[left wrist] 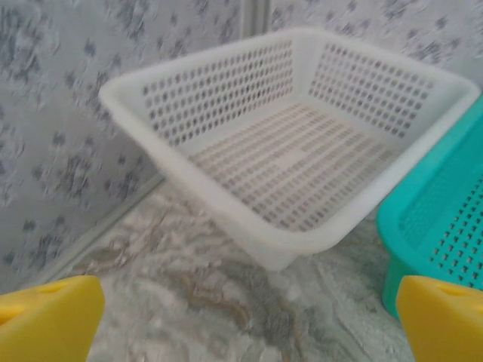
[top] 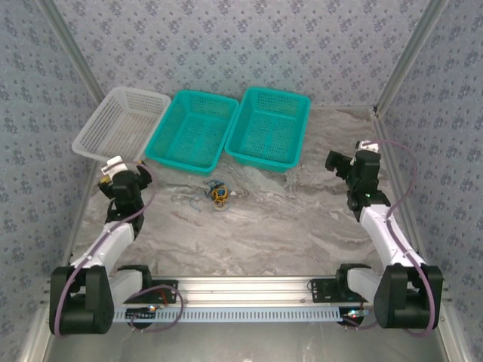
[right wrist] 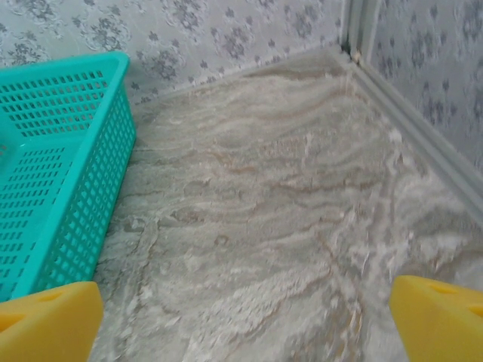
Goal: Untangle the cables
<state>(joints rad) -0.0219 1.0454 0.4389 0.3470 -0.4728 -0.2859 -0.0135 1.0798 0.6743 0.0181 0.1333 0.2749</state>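
The cables [top: 216, 193], a small knot of black, orange-yellow and blue wires, lie on the marble table just in front of the teal baskets, between the two arms. My left gripper [top: 113, 167] hangs at the left, well apart from the knot, and stands open; its yellow fingertips [left wrist: 49, 317] sit wide apart with nothing between them, facing the white basket [left wrist: 226, 207]. At the right, my right gripper [top: 337, 161] is also open and empty, its yellow fingertips [right wrist: 45, 320] spread over bare table.
A white basket [top: 98, 132] and two teal baskets [top: 170, 151] [top: 253, 154] stand in a row at the back. Patterned walls close in the table on three sides, with metal corner posts [top: 400, 68]. A teal basket's wall [right wrist: 90, 204] lies left of the right gripper.
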